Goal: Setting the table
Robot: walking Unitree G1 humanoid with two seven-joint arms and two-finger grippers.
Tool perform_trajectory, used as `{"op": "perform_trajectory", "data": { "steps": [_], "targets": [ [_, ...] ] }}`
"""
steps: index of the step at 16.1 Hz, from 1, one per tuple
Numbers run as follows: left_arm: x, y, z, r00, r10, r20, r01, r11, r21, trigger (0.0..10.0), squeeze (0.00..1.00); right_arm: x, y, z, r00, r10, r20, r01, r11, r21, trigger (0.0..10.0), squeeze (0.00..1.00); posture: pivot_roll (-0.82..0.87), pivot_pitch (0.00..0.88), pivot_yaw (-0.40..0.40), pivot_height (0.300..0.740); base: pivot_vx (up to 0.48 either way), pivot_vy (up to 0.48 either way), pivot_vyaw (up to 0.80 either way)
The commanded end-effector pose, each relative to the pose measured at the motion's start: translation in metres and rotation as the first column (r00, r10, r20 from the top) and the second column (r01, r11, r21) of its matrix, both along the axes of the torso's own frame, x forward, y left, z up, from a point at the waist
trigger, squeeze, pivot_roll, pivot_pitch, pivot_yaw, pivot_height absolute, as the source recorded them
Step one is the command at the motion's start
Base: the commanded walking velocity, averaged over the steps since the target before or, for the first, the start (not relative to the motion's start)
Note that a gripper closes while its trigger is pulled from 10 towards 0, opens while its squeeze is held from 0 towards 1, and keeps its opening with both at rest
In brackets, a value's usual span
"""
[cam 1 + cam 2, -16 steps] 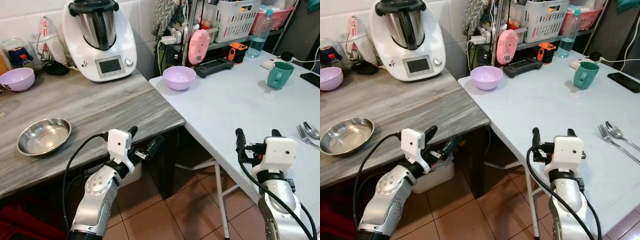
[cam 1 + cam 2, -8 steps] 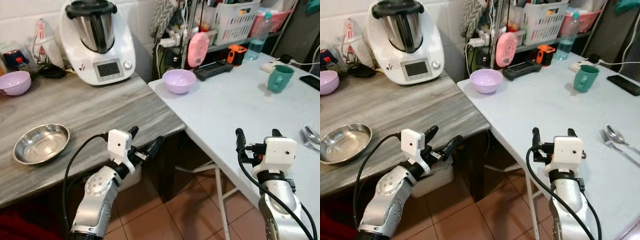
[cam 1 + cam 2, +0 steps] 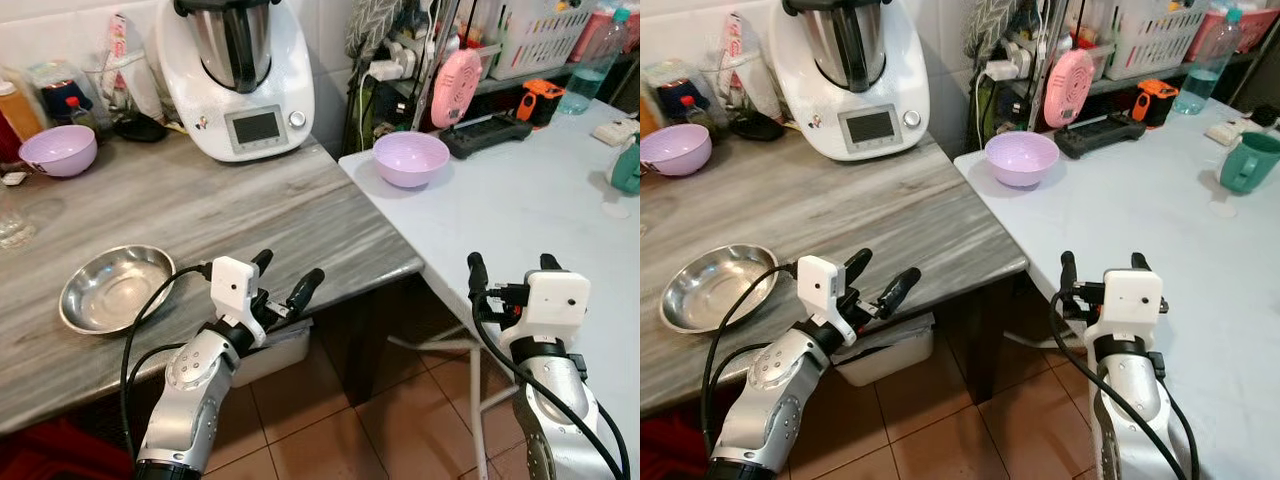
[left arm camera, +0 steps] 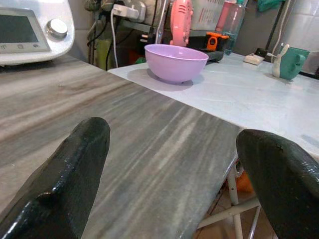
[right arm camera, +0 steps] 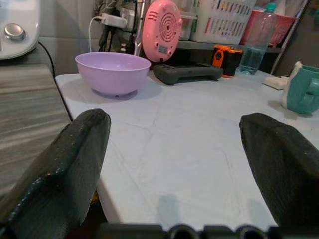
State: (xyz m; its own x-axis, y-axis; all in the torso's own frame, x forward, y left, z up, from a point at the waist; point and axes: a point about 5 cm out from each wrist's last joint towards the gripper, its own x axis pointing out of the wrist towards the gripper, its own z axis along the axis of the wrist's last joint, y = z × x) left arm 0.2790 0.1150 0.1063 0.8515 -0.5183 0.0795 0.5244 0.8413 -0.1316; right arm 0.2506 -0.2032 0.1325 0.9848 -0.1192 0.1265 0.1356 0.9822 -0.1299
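A purple bowl (image 3: 410, 158) sits at the far left corner of the white table (image 3: 540, 210); it is also in the left wrist view as purple bowl (image 4: 175, 61) and the right wrist view as purple bowl (image 5: 112, 72). A second purple bowl (image 3: 58, 150) and a steel bowl (image 3: 116, 288) rest on the grey wooden counter (image 3: 200, 220). A green mug (image 3: 1250, 162) stands further right on the white table. My left gripper (image 3: 282, 282) hovers open at the counter's front edge. My right gripper (image 3: 510, 270) is open over the white table's front edge. Neither holds anything.
A white kitchen machine (image 3: 240, 75) stands at the back of the counter, with jars and bottles (image 3: 60, 95) to its left. Behind the white table are a pink speaker (image 3: 455, 75), a black device (image 3: 485, 135), a water bottle (image 3: 585, 75) and baskets. Tiled floor (image 3: 340, 420) lies below.
The whole view has swung left, so the counter fills more of the picture and the fork and spoon have left it. Both grippers keep their open pose.
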Motion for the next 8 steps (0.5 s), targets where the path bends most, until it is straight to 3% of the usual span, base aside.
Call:
{"op": "perform_trajectory", "data": {
  "steps": [1, 6, 8],
  "targets": [
    [-0.0016, -0.0008, 0.0021, 1.0, -0.015, 0.012, 0.015, 1.0, 0.002, 10.0, 0.0, 0.0002, -0.0002, 0.0004, 1.0, -0.002, 0.003, 0.002, 1.0, -0.001, 10.0, 0.0, -0.07, 0.0, 0.021, 0.74, 0.0, 0.0, 0.0],
    [-0.0025, -0.0002, 0.0006, 1.0, -0.017, 0.007, 0.017, 1.0, 0.005, 10.0, 0.0, 0.0006, -0.0002, -0.0001, 1.0, 0.0, 0.001, 0.0, 1.0, 0.0, 10.0, 0.0, -0.07, 0.0, 0.019, 0.74, 0.0, 0.0, 0.0],
    [-0.003, -0.0011, 0.0005, 1.0, -0.023, 0.009, 0.023, 1.0, 0.006, 10.0, 0.0, 0.0013, -0.0002, 0.0, 1.0, 0.001, 0.002, -0.001, 1.0, -0.001, 10.0, 0.0, -0.07, 0.0, 0.018, 0.74, 0.291, 0.27, 0.0]
  ]
}}
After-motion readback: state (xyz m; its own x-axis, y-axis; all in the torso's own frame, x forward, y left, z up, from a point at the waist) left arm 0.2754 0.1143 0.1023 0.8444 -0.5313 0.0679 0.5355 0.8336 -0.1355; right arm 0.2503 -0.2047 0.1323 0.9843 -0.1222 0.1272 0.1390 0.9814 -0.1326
